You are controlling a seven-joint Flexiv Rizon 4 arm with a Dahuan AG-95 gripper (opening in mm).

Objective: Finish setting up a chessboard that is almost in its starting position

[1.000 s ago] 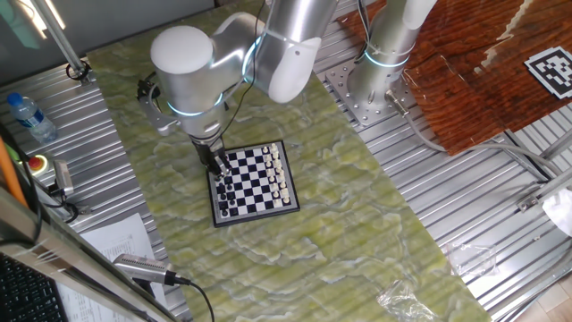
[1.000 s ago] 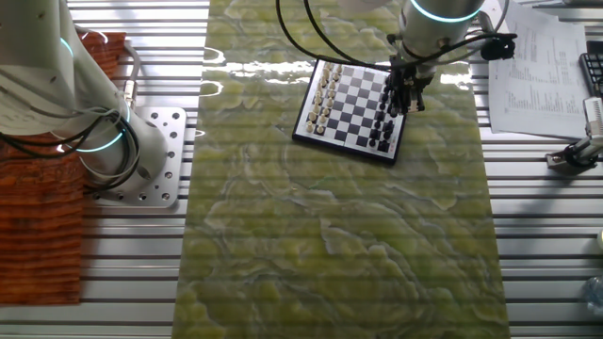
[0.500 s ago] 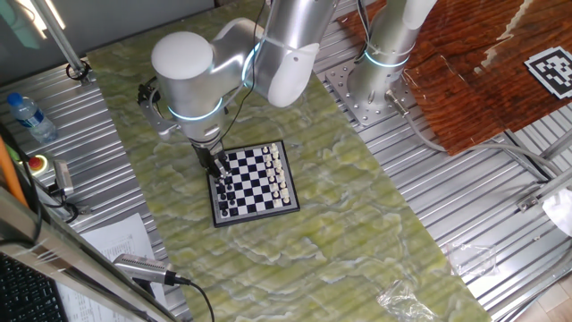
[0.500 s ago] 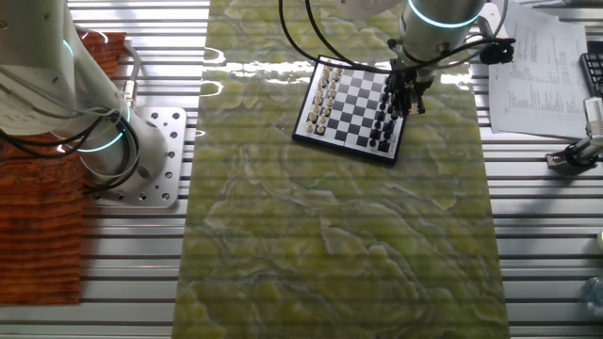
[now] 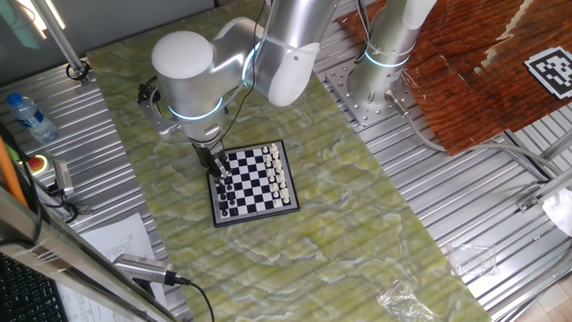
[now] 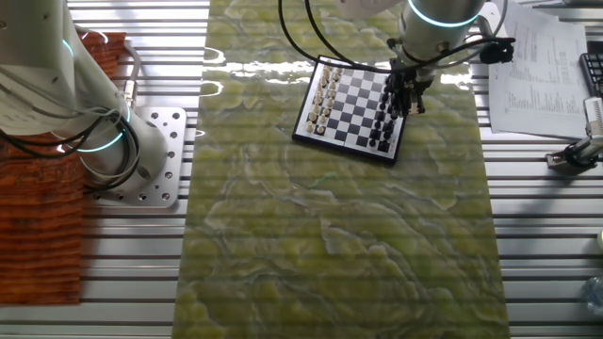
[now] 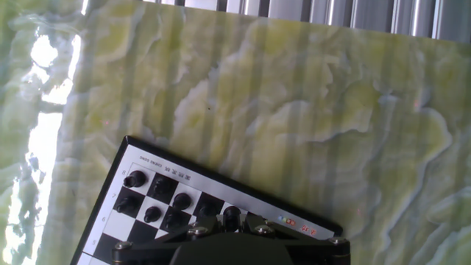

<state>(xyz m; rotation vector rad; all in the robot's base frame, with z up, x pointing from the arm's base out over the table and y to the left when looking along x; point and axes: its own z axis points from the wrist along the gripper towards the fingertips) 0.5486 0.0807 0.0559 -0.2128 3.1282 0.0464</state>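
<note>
The chessboard (image 5: 255,183) lies on the green marbled mat, with white pieces along one edge and black pieces along the opposite edge; it also shows in the other fixed view (image 6: 350,99). My gripper (image 5: 217,168) stands low over the black pieces' side (image 6: 398,102). In the hand view the gripper (image 7: 230,222) has its fingers close on both sides of a black chess piece (image 7: 230,215) in the board's edge row, near the dark frame (image 7: 221,184). Other black pieces (image 7: 136,179) stand to its left. The fingertips are hidden.
A second arm's base (image 5: 375,80) stands on a bolted plate beside the mat. A brown wood-grained board lies behind it. A water bottle (image 5: 27,114), a red button (image 5: 37,164), papers (image 6: 537,66) and crumpled plastic (image 5: 402,295) lie off the mat.
The arm shifted very slightly over the black side of the board about a second ago; since half a second ago nothing has visibly moved.
</note>
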